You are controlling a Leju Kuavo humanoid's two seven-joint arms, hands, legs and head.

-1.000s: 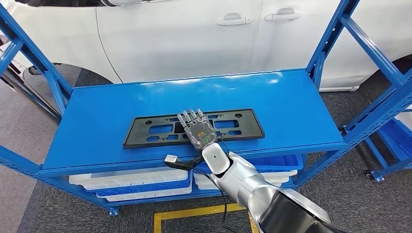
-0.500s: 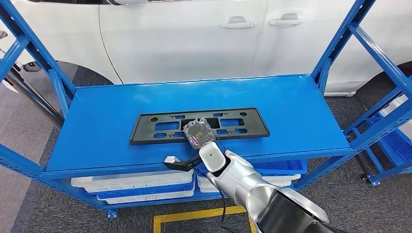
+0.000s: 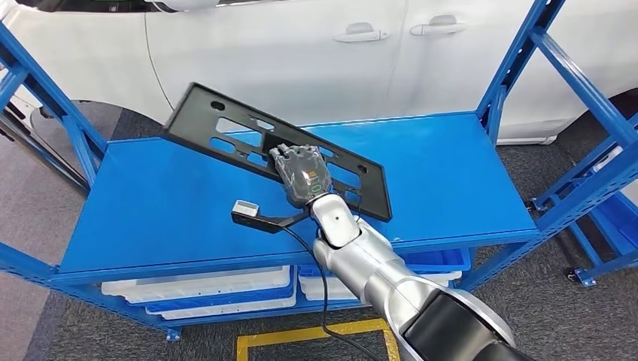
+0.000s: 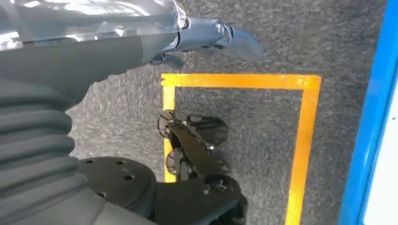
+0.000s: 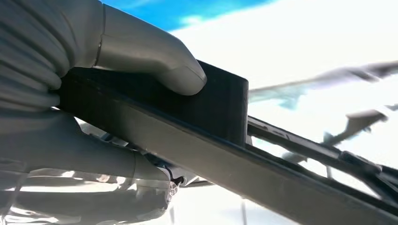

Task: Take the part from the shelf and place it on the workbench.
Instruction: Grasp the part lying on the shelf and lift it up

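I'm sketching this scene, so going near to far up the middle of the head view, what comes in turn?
Yellow floor marking → white bins under the shelf → right hand gripping the black part → blue shelf top → white car.

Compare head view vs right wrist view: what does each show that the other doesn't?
Head view alone: the whole black plate tilted up off the blue shelf, white bins below, a white car behind, and yellow floor tape. Right wrist view alone: the thumb pressed on the box-shaped part on the plate's back, seen close. Both: the right hand gripping the plate.
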